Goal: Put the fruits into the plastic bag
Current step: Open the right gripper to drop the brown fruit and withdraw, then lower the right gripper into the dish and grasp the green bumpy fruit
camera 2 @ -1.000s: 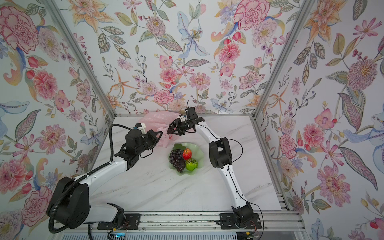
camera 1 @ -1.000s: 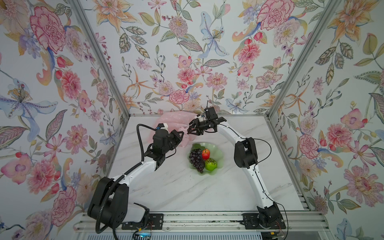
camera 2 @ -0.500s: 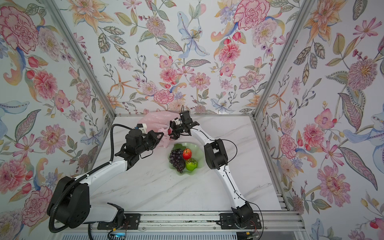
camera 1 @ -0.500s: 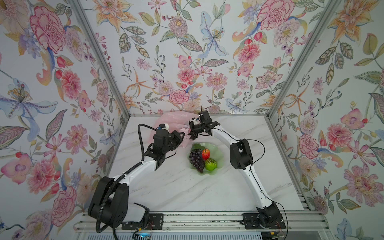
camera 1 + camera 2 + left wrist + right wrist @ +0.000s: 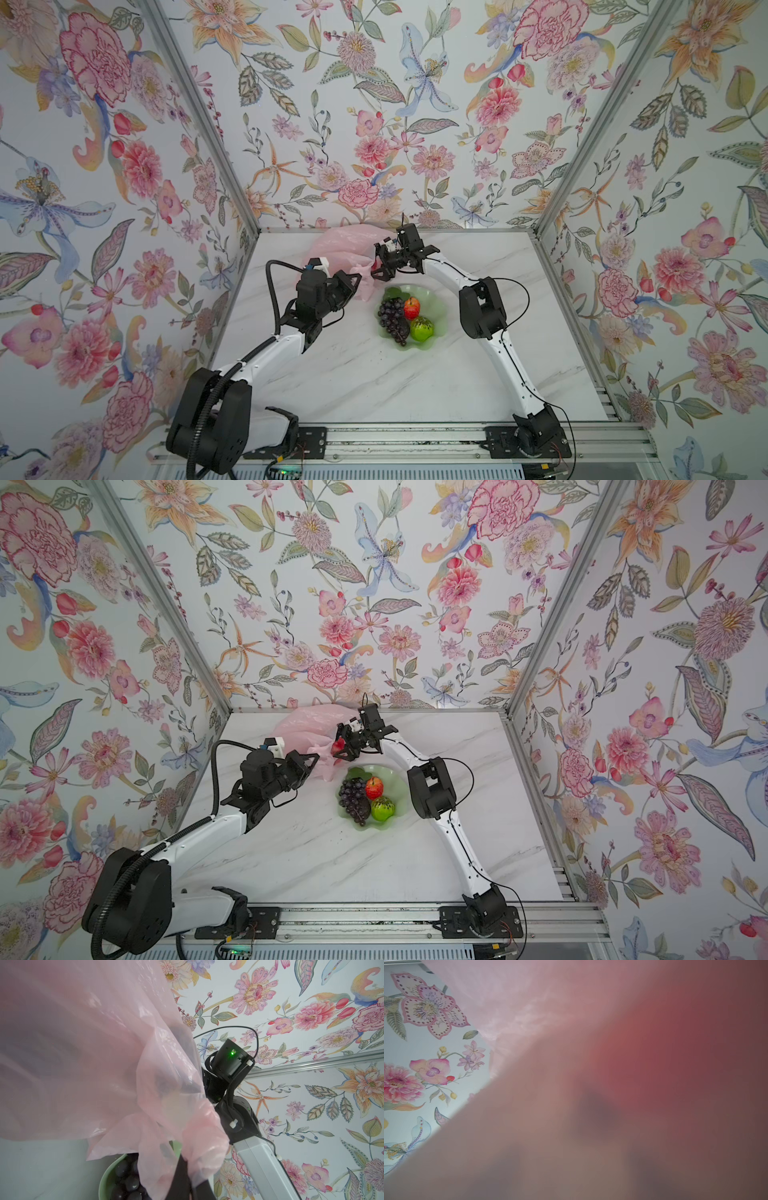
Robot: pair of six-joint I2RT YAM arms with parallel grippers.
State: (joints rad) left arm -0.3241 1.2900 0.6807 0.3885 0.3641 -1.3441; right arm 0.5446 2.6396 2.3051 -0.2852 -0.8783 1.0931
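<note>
The pale pink plastic bag [image 5: 336,249] lies at the table's back, its front edge lifted. My left gripper [image 5: 353,276] is shut on that edge, and in the left wrist view the bunched film [image 5: 199,1138] sits in its jaws. At the bag's mouth my right gripper [image 5: 376,264] stands with its fingers spread, and a small red fruit [image 5: 337,746] shows between them. Pink film [image 5: 529,1001] and a red blur fill the right wrist view. A dark purple grape bunch [image 5: 392,318], a red apple [image 5: 411,307] and a green fruit [image 5: 422,328] lie in the dish.
The pale green scalloped dish [image 5: 441,299] sits mid-table, just in front of both grippers. Floral walls close in the table on three sides. The right arm's elbow [image 5: 480,307] hangs right of the dish. A metal rail [image 5: 395,436] runs along the front edge.
My right gripper has moved left and forward to the bag's mouth with the red fruit, and its fingers have spread wider. The left gripper has pulled the bag's edge a little left, frontward and down.
</note>
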